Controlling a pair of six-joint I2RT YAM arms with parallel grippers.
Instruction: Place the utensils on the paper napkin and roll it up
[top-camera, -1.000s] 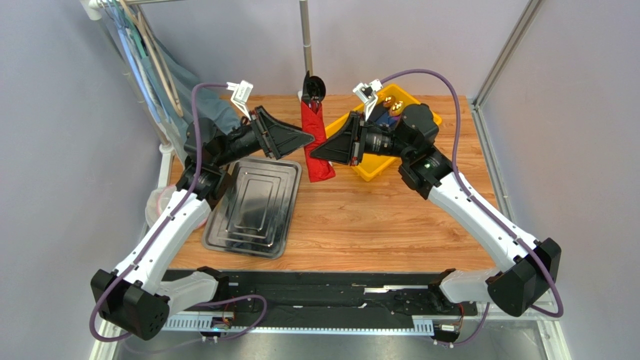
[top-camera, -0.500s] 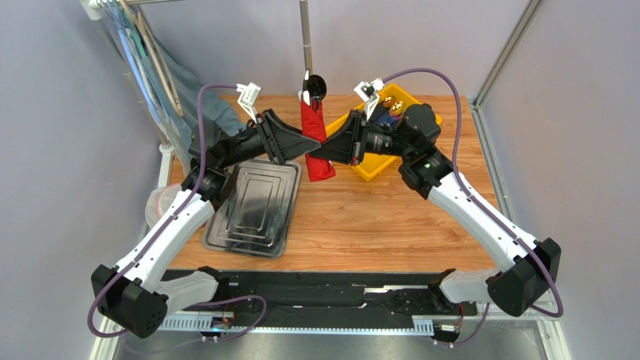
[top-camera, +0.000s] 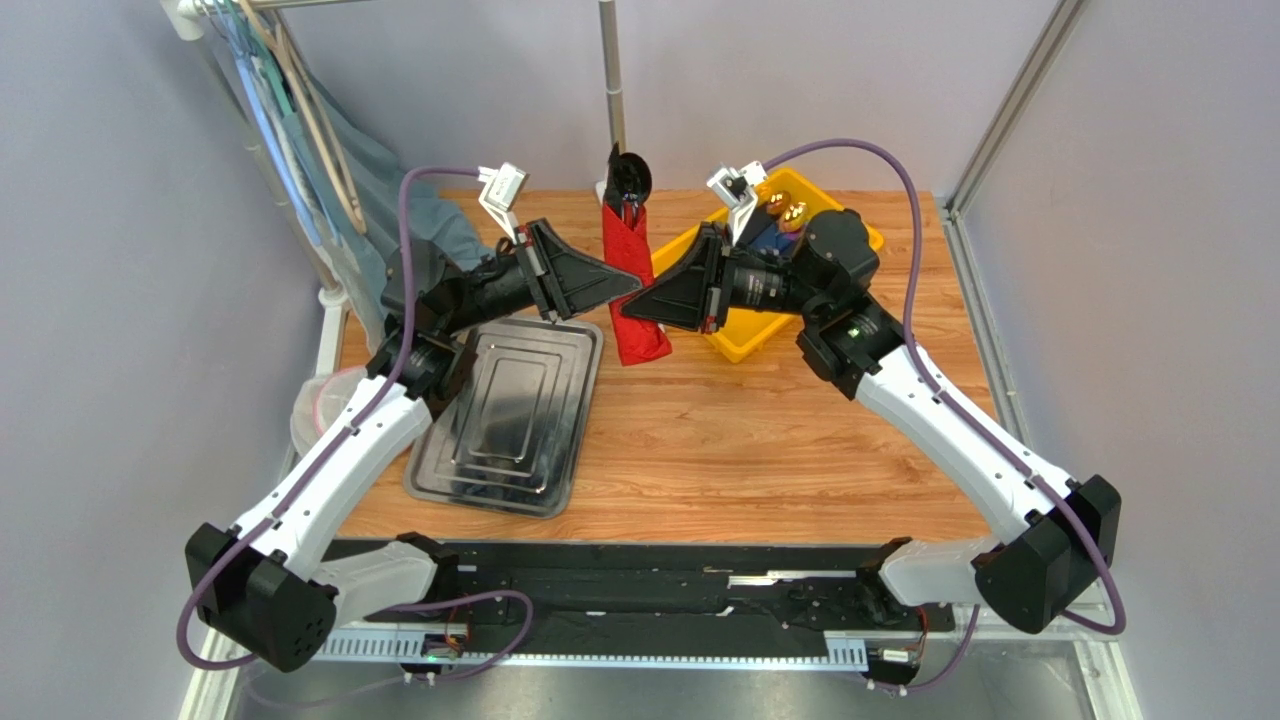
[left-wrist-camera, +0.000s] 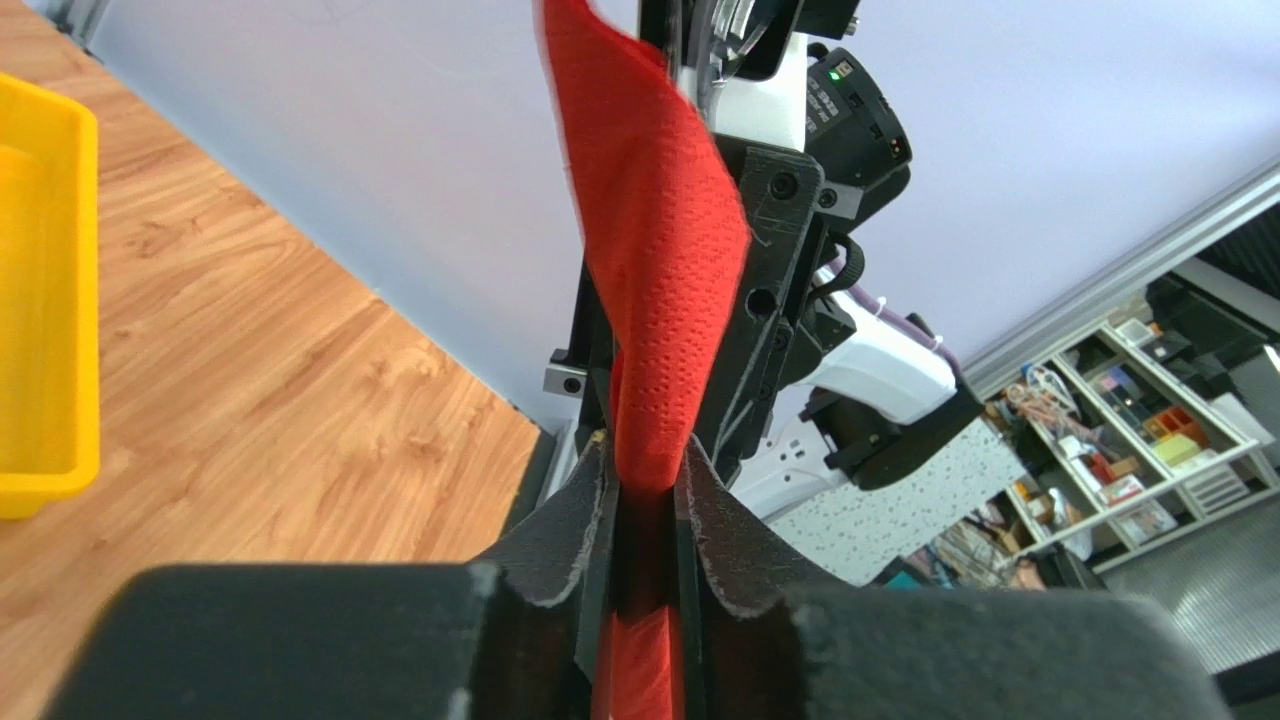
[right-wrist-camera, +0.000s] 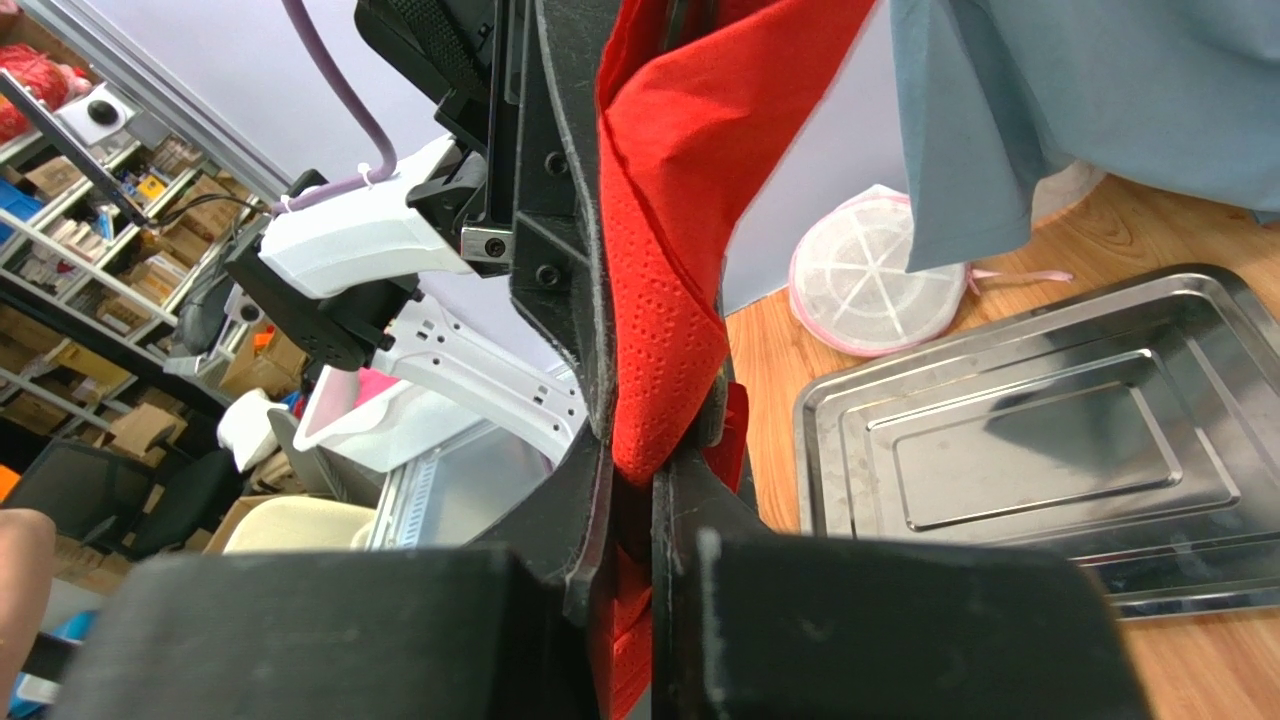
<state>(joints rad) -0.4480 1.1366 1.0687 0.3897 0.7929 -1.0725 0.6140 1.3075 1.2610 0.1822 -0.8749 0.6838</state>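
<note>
- A steel tray (top-camera: 511, 413) lies on the counter (top-camera: 751, 450), below the left gripper (top-camera: 619, 284).
- The left gripper and the right gripper (top-camera: 630, 308) meet tip to tip, and each is closed on the upright red paper napkin (top-camera: 627, 240).
- The dark utensils (top-camera: 627, 174) stick out of the napkin, above both grippers.

The utensils (top-camera: 627, 174) are largely hidden inside the paper napkin (top-camera: 642, 338), whose ends are cut off in both wrist views.
</note>
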